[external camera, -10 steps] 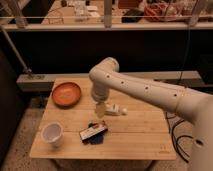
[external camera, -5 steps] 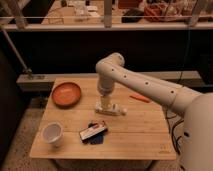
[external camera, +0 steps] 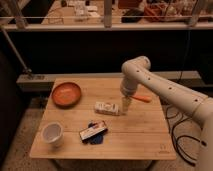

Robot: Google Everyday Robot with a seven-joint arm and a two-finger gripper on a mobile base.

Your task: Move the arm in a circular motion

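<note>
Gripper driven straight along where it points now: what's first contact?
The gripper points down at the right end of the white box. Likely the wooden table first; depth is unclear, so it might clip the box.

The arm [external camera: 170, 92] cut by the right edge; orange object [external camera: 143, 98] partly behind the claw [external camera: 125, 106] beside the box [external camera: 107, 107].

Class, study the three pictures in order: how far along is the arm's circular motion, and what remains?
Done: over the three pictures the arm has swept from mid-table toward the image right, which is an arc at most. In hand: its end effector hangs low over the wooden table, beside the right end of the white box. Left: closing the loop, since no full circle shows yet.
</note>
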